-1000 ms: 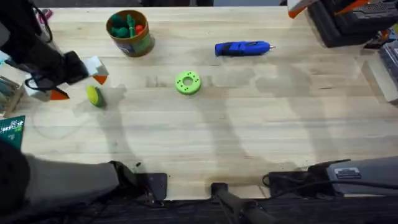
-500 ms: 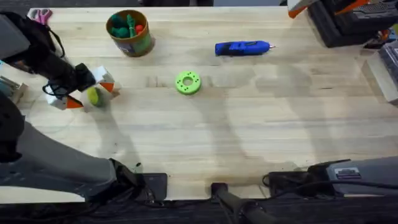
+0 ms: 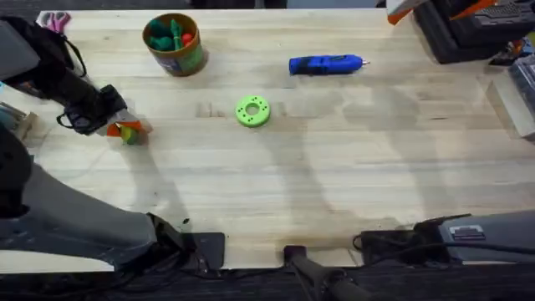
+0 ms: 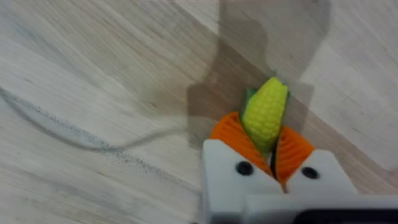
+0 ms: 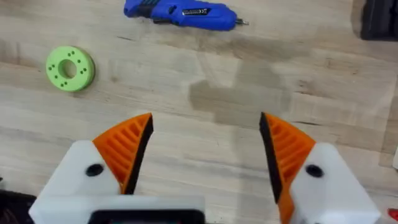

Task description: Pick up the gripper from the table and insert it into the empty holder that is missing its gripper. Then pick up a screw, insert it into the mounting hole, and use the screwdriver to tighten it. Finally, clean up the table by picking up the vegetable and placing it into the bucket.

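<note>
Yellow vegetable [image 4: 265, 114]: knobbly corn cob — pinched between the left gripper's [image 4: 264, 146] ribbed orange pads, near the wooden table's [image 3: 334, 167] left edge.
Right gripper [image 5: 205, 146]: spread wide — holding nothing.

left claw [image 3: 125, 130] closed onto vegetable [image 3: 129, 134], previously open beside it

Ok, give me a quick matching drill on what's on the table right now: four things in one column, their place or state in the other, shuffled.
Things:
1. corn
2. screwdriver
3. green disc
4. bucket

Places or states:
A. lying on its side at the far middle of the table
B. standing at the far left, toy vegetables inside
C. pinched between the left tool's orange pads
D. flat on the wood near the table's middle

Pairs: 1-C, 2-A, 3-D, 4-B
</note>
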`<state>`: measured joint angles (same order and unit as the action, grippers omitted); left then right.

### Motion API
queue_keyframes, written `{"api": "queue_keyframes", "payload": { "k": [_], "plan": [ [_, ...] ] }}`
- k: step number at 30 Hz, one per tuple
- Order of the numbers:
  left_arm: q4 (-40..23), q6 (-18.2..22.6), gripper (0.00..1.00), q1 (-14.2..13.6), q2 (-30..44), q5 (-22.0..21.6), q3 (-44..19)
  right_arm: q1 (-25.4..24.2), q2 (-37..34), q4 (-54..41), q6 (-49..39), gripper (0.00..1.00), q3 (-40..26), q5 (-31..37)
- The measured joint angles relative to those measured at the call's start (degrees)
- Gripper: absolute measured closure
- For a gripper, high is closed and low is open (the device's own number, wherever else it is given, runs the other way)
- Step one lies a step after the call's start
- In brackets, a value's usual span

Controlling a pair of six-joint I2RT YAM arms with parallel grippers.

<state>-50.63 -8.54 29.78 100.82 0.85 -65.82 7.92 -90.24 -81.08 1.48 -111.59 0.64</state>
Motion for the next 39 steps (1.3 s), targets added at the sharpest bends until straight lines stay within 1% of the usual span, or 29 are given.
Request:
{"api": "queue_keyframes", "payload": {
  "k": [3,8,12,14,17,20,23,25,27,32,39],
  "plan": [
    [-0.51,2.82,0.974,0.0,-0.02,1.23,-0.08,0.0,0.0,0.0,0.0,0.008,0.0,-0.02],
    [-2.82,8.57,0.974,-0.99,-1.51,8.68,-1.73,0.0,0.0,0.0,0.0,0.009,0.0,0.0],
    [-2.54,10.45,0.974,-2.58,-5.31,14.05,-6.76,0.0,0.0,0.0,0.0,0.008,0.0,0.0],
    [-1.99,11.25,0.974,-3.92,-7.24,16.21,-10.24,0.0,0.0,0.0,0.0,0.008,0.0,0.0],
    [-0.23,11.95,0.974,-6.94,-9.17,18.2,-15.44,0.0,0.0,0.0,0.02,0.009,0.0,-0.02],
    [4.89,12.22,0.974,-10.66,-9.7,19.11,-18.41,0.0,0.0,0.0,0.0,0.009,0.0,0.0],
    [10.47,11.1,0.974,-14.35,-9.68,18.63,-19.04,0.0,0.0,0.0,0.0,0.008,0.0,0.0],
    [12.39,9.38,0.974,-16.25,-9.47,17.7,-19.04,0.0,0.02,0.0,0.0,0.008,0.0,0.0],
    [14.22,7.22,0.974,-17.51,-8.7,17.04,-19.04,0.0,0.02,0.0,0.0,0.008,0.0,0.0],
    [17.46,2.25,0.974,-18.08,-4.39,15.84,-19.04,0.0,0.0,0.0,0.0,0.008,0.0,0.0],
    [21.36,-0.53,0.974,-18.3,2.59,15.41,-19.04,0.0,0.0,0.0,0.0,0.008,0.0,-0.01]
  ]
}}
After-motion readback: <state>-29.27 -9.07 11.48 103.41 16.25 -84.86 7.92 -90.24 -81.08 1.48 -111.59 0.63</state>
